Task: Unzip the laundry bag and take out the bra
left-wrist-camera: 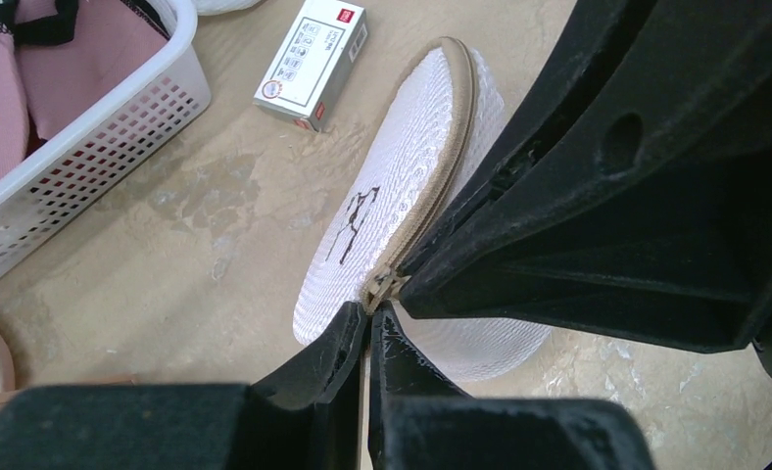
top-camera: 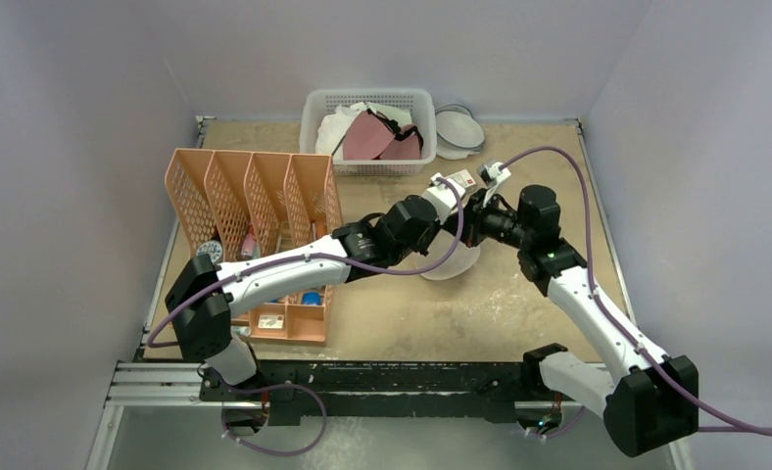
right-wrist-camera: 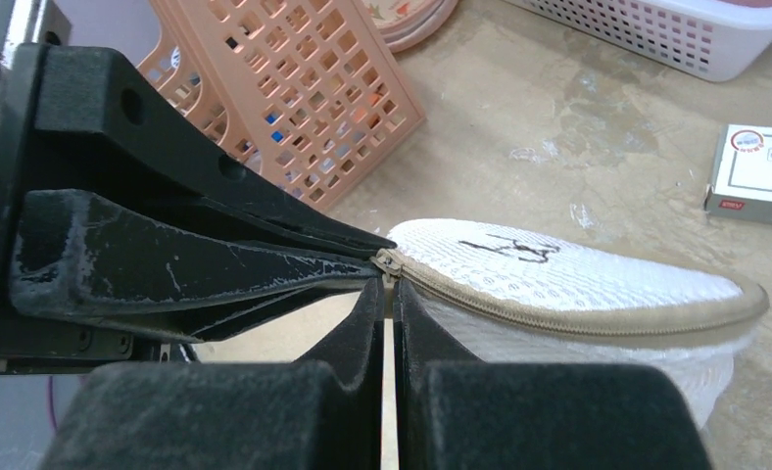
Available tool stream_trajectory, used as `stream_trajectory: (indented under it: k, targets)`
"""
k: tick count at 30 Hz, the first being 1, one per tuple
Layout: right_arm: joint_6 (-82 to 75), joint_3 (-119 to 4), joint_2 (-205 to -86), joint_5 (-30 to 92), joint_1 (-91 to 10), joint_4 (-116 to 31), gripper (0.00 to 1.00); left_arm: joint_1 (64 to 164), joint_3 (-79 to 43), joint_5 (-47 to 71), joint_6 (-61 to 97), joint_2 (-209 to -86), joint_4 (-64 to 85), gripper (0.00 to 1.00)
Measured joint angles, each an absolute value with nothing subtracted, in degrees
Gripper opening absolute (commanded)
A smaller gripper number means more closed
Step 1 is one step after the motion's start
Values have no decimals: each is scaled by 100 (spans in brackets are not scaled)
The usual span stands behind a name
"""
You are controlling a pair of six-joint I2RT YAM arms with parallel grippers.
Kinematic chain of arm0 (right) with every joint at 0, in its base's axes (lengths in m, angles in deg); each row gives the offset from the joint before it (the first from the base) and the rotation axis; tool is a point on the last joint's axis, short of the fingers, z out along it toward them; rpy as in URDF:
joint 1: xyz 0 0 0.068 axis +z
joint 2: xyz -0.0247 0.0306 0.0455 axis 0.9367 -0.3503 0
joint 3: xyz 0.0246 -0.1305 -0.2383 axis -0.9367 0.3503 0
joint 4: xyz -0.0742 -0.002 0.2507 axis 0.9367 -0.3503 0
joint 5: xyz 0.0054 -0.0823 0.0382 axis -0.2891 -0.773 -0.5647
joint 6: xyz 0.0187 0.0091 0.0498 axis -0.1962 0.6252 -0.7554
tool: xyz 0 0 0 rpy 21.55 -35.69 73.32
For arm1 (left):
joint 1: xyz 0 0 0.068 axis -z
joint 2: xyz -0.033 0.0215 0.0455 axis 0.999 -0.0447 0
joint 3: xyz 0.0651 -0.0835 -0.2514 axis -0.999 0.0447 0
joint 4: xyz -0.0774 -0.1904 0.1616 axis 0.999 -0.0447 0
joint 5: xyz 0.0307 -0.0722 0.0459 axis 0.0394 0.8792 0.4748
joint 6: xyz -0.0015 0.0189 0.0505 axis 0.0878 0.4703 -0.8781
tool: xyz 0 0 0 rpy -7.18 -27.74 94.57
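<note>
Both arms reach inward over the table (right-wrist-camera: 558,127) to the laundry bag (right-wrist-camera: 578,279) at its centre. The left gripper (left-wrist-camera: 369,328) and the right gripper (right-wrist-camera: 389,299) meet there, jaws clenched on the rim at the zip pull (right-wrist-camera: 386,260).

Laundry bag (top-camera: 451,264) sits mid table (top-camera: 411,313); rack (top-camera: 235,196) at its 9 o'clock, basket (top-camera: 372,166) at 11 by the far edge. Other laundry bags just right of basket at 12, small box (left-wrist-camera: 312,62) nearer the bag.
</note>
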State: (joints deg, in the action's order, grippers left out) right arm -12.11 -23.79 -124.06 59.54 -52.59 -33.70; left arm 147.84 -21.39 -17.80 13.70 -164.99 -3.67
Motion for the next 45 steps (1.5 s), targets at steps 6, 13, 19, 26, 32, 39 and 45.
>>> stream_trajectory:
  k: [6, 13, 19, 26, 32, 39, 45]
  targets:
    - [-1358, -2379, -12198, 4933, -5235, -3722, 0, 14784, -2093, -2027, 1309, -16464, -363, 0]
    - [-1399, -2530, -12305, 3950, -5740, -4305, 0, 14784, -2093, -2180, 1247, -16457, -378, 0]
    - [-1250, -2550, -12517, 4310, -6199, -4489, 0, 14784, -2093, -2182, 1167, -16455, -405, 0]
    - [-1113, -2528, -12196, 5615, -6210, -3925, 0, 14779, -2091, -1881, 1009, -16274, -560, 35]
    - [-1167, -2508, -12124, 6262, -5980, -3525, 0, 14790, -1800, -1055, 950, -15730, -350, 40]
    - [-1242, -2506, -12305, 6395, -5336, -3350, 0, 14821, -1717, -1234, 952, -15478, -16, 44]
    - [-1277, -2506, -12421, 6398, -5261, -3258, 0, 14821, -1787, -1806, 952, -15631, -127, 41]
